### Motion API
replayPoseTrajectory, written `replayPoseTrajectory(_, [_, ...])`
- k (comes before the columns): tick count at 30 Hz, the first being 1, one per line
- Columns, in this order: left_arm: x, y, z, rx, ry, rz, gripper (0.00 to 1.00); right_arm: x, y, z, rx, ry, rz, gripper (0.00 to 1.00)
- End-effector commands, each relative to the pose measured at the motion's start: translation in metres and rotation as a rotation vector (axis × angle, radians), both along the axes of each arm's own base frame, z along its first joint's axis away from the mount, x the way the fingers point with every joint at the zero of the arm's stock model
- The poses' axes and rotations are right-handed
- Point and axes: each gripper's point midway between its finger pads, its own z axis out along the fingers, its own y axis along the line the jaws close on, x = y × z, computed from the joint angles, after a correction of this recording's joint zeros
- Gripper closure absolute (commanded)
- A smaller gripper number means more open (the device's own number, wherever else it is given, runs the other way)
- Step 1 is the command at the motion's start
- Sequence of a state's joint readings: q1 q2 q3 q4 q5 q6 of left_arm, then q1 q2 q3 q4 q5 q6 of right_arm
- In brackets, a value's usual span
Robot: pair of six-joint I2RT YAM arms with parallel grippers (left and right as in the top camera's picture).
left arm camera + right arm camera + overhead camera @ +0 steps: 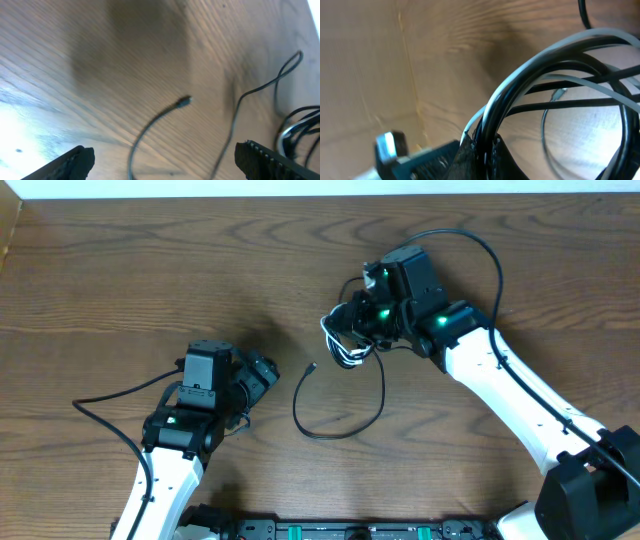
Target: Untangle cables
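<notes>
A tangled bundle of black and white cables hangs at my right gripper, which is shut on them. In the right wrist view the black and white strands pass between the shut jaws. One thin black cable trails from the bundle in a loop on the table, its plug end lying free. In the left wrist view that plug and cable lie ahead of my left gripper, which is open and empty. My left gripper is left of the loop.
The wooden table ends at a white back edge. The thicker black arm cables run over the table, one at the left and one arching behind the right arm.
</notes>
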State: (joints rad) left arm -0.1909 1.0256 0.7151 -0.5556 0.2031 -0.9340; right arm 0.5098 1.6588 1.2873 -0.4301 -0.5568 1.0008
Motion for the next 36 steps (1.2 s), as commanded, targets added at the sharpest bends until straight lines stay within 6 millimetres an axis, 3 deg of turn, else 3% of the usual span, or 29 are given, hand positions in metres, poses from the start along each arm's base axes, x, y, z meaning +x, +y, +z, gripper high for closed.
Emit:
replayPoseTrajectory(1, [0.006, -0.017, 0.014, -0.072, -0.035, -0.030, 0.06, 0.007, -0.007, 0.005, 0.062, 0.217, -0.236, 0.99])
replayPoseTrajectory(6, [0.017, -0.050, 0.034, 0.029, -0.229, -0.302, 0.06, 0.007, -0.009, 0.003, 0.073, 0.269, -0.285, 0.99])
replayPoseTrajectory(9, [0.013, -0.074, 0.043, 0.106, -0.331, -0.492, 0.06, 0.012, -0.015, 0.004, 0.082, 0.279, -0.307, 0.99])
replayPoseTrajectory(13, [0.003, -0.099, 0.043, 0.102, -0.372, -0.592, 0.06, 0.016, -0.026, 0.010, 0.147, 0.346, -0.308, 0.99])
replayPoseTrajectory(23, [-0.017, -0.165, 0.047, 0.069, -0.576, -0.739, 0.06, 0.022, -0.051, 0.027, 0.282, 0.450, -0.283, 0.99])
replayPoseTrajectory(26, [-0.017, -0.173, 0.041, 0.135, -0.590, -0.725, 0.06, 0.020, -0.050, 0.029, 0.294, 0.453, -0.261, 0.99])
replayPoseTrajectory(32, [-0.001, -0.199, 0.029, 0.196, -0.653, -0.684, 0.02, 0.012, -0.045, 0.033, 0.307, 0.443, -0.193, 0.99])
replayPoseTrajectory(36, [0.020, -0.195, 0.014, 0.274, -0.662, -0.599, 0.02, 0.010, -0.046, 0.032, 0.299, 0.434, -0.175, 0.99])
